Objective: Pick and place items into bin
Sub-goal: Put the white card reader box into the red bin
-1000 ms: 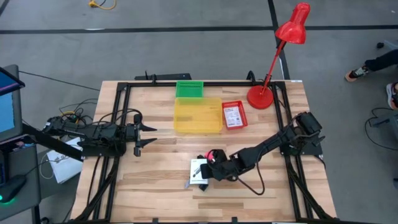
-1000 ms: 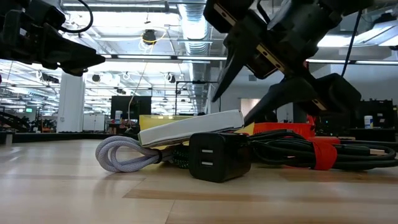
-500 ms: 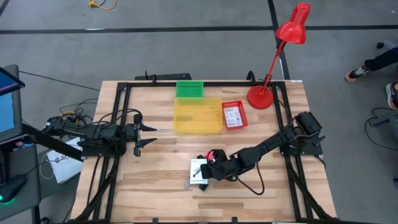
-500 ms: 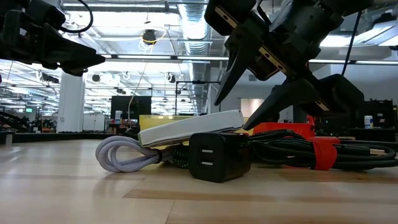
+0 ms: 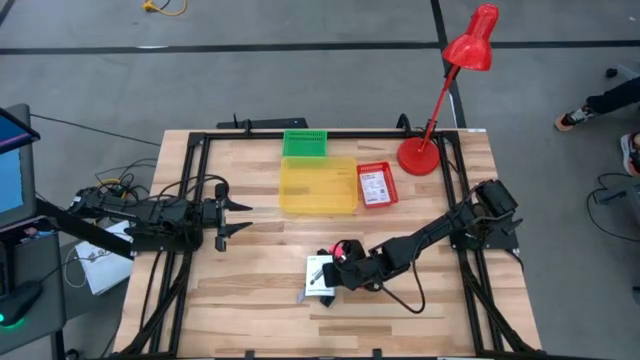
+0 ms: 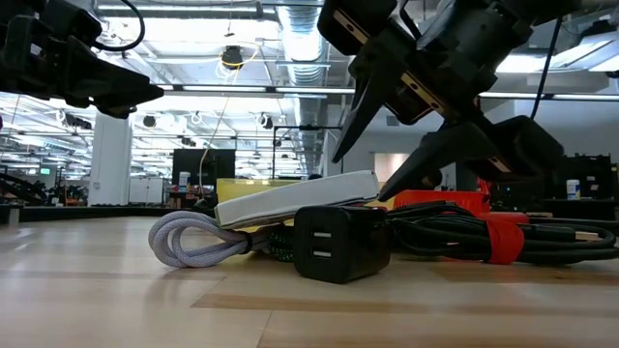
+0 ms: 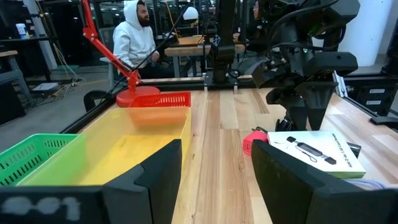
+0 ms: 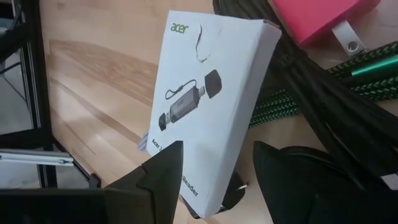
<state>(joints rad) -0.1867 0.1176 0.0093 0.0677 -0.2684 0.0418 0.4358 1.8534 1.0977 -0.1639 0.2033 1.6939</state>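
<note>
The right tool (image 5: 332, 268) is hanging low over the pile of items near the front middle of the desk (image 5: 250, 300), its fingers (image 6: 360, 101) standing apart just above a white box (image 8: 208, 106) printed with a black adapter. Nothing is sitting between them. The box is lying tilted on top of a grey coiled cable (image 6: 189, 242), a black charger block (image 6: 341, 242) and a bundle of black cables (image 6: 503, 237); a pink piece (image 8: 323, 18) is lying just beside it. The left tool (image 5: 232, 218) is waiting over the desk's left side, fingers apart and holding nothing. Farther back, a yellow bin (image 5: 317, 185) is sitting between a green basket (image 5: 304, 143) and a red basket (image 5: 377, 184), near a red lamp (image 5: 440, 95). A person (image 7: 135, 37) is sitting beyond the desk.
</note>
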